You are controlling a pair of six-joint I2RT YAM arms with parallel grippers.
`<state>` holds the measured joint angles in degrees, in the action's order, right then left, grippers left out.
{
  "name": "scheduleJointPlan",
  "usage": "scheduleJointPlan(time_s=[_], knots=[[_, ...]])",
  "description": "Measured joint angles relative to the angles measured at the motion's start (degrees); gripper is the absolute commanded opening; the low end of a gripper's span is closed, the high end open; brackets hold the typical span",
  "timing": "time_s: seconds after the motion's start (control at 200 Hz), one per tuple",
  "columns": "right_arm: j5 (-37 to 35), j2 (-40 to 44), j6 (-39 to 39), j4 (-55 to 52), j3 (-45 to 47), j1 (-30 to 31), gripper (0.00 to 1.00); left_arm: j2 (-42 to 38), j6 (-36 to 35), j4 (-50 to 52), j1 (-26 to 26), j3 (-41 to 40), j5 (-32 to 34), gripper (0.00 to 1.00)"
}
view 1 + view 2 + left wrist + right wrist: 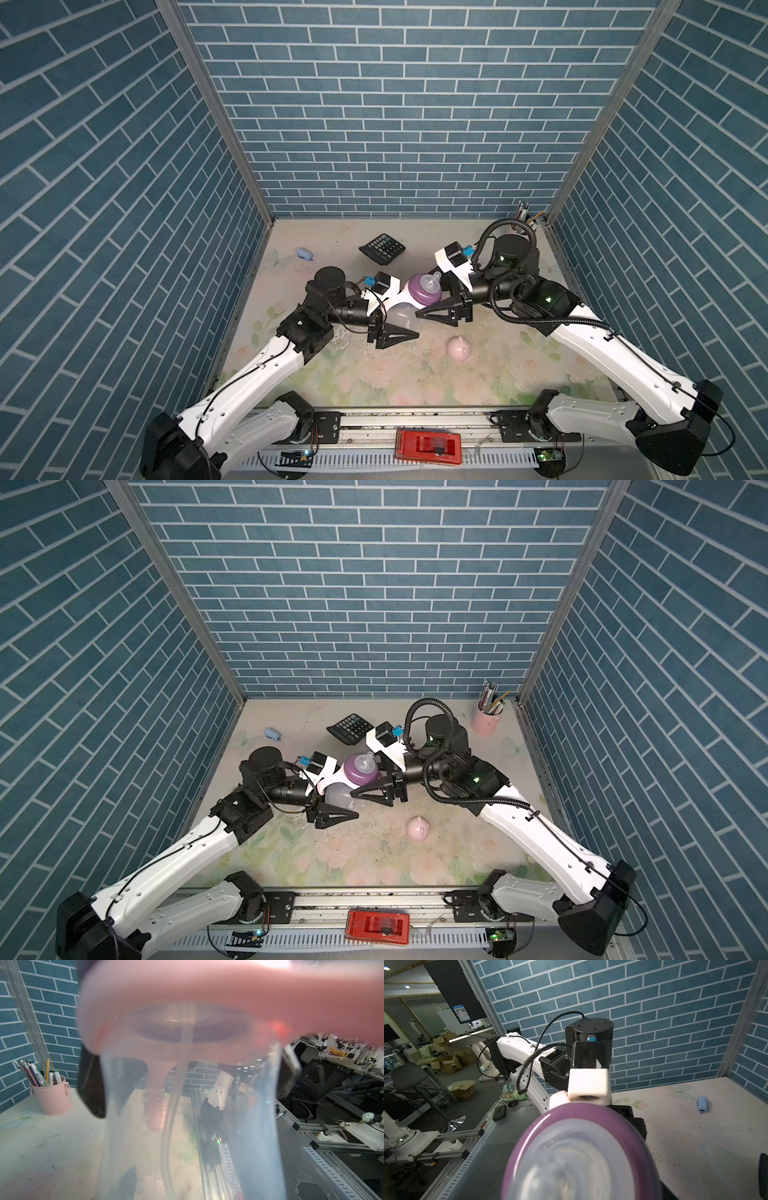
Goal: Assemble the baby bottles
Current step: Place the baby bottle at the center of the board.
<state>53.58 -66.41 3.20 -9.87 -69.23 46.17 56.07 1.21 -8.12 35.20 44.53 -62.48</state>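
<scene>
The baby bottle is held off the table between both arms. Its translucent body (400, 314) fills the left wrist view, with a straw (182, 1059) inside it. My left gripper (409, 322) is shut on that body, a black finger (89, 1084) pressed to each side. The pink handle ring (207, 991) sits at the neck. Above it is the purple collar (424, 293) with its clear nipple. My right gripper (426, 301) is closed on the collar. The pink eared cap (458, 347) lies on the table, near the front.
A black calculator (351, 728) lies behind the grippers. A pink pen cup (486, 723) stands in the back right corner, and a small blue stapler (272, 734) at the back left. Brick-patterned walls close three sides. A red box (428, 446) sits on the front rail.
</scene>
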Motion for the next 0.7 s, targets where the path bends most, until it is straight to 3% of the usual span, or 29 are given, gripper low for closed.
scheduleJointPlan(time_s=[0.04, 0.06, 0.465, 0.7], knots=[[-0.42, 0.13, -0.04, -0.17, 0.02, 0.02, 0.45, -0.28, -0.22, 0.26, 0.0, 0.0, 0.68, 0.97], [-0.9, 0.24, -0.2, -0.35, 0.04, 0.02, 0.45, -0.46, -0.22, 0.57, -0.07, 0.0, 1.4, 0.99], [-17.05, 6.14, -3.74, -10.19, 1.31, -0.92, 0.4, -5.22, -1.03, 5.49, -1.86, -3.34, 19.21, 1.0], [-33.16, 8.7, -5.68, -12.44, 4.74, -1.03, 0.35, -7.1, -0.66, 8.0, -2.45, -9.77, 36.85, 0.99]])
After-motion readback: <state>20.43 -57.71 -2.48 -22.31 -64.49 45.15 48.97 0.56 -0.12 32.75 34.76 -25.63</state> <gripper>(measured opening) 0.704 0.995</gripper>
